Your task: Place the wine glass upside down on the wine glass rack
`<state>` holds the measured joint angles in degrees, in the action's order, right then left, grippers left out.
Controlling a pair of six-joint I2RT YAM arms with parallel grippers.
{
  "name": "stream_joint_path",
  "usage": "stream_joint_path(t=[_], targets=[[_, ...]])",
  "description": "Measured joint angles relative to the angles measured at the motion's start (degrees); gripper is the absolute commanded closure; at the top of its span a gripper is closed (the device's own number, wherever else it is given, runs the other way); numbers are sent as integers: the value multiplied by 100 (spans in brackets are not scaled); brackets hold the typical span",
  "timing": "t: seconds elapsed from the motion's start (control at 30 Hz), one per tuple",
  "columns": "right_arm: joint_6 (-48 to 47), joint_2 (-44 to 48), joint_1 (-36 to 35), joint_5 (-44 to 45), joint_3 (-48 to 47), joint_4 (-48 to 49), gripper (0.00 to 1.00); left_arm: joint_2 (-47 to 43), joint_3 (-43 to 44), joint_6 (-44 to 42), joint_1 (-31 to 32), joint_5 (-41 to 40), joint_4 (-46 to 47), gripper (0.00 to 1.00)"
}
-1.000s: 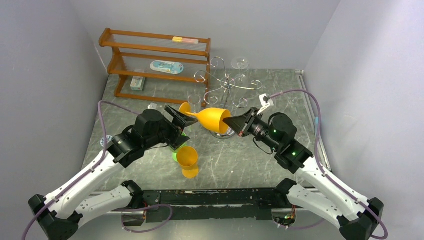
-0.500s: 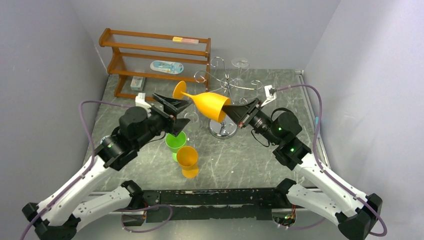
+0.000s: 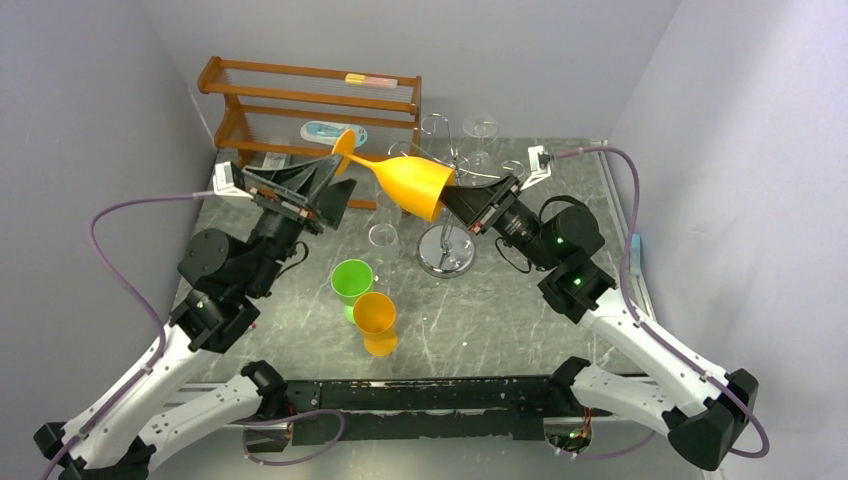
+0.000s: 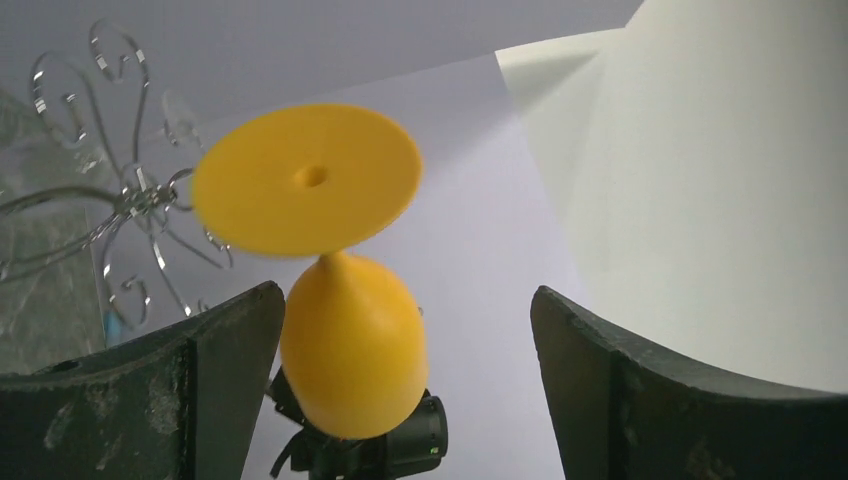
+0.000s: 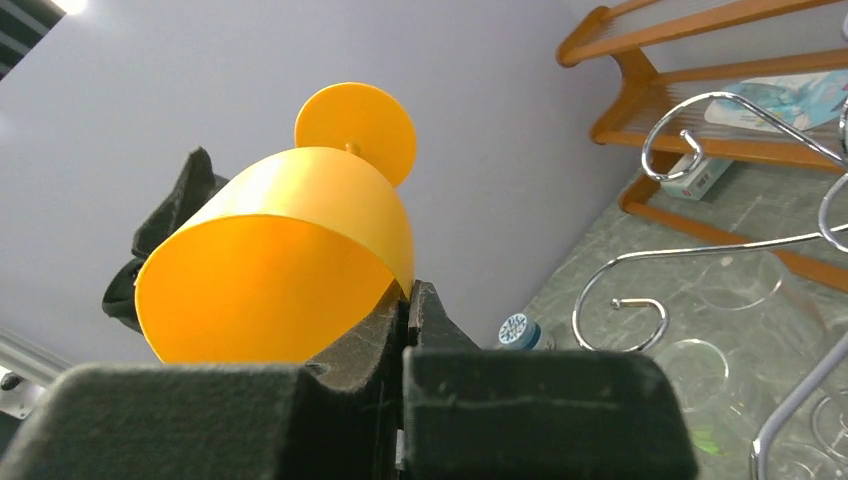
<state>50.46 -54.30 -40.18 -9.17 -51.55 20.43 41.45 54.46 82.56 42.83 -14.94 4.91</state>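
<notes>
Aloft, smooth yellow tilted wine glass; curly chrome wine glass rack nearby.

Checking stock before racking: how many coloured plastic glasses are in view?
3. One orange glass is held aloft by the right gripper; a green glass and a second orange glass stand close together on the table. Any behind the arms would be hidden.
</notes>
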Motion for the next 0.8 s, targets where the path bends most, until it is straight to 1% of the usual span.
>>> stream_joint_path(t=[0.2, 0.27, 0.53, 0.63, 0.8], targets=[[219, -256, -2, -195, -133, 354, 100, 717, 684, -616, 0, 146, 457, 3], [275, -323, -2, -238, -188, 481, 100, 837, 754, -721, 0, 170, 573, 3], [385, -407, -13, -354, -315, 811, 100, 1010, 791, -1058, 0, 74, 951, 28], [404, -409, -17, -354, -317, 901, 100, 1097, 872, -1200, 2, 57, 1069, 41], [442, -446, -22, -365, -317, 1001, 100, 1261, 892, -1384, 0, 17, 1338, 57]])
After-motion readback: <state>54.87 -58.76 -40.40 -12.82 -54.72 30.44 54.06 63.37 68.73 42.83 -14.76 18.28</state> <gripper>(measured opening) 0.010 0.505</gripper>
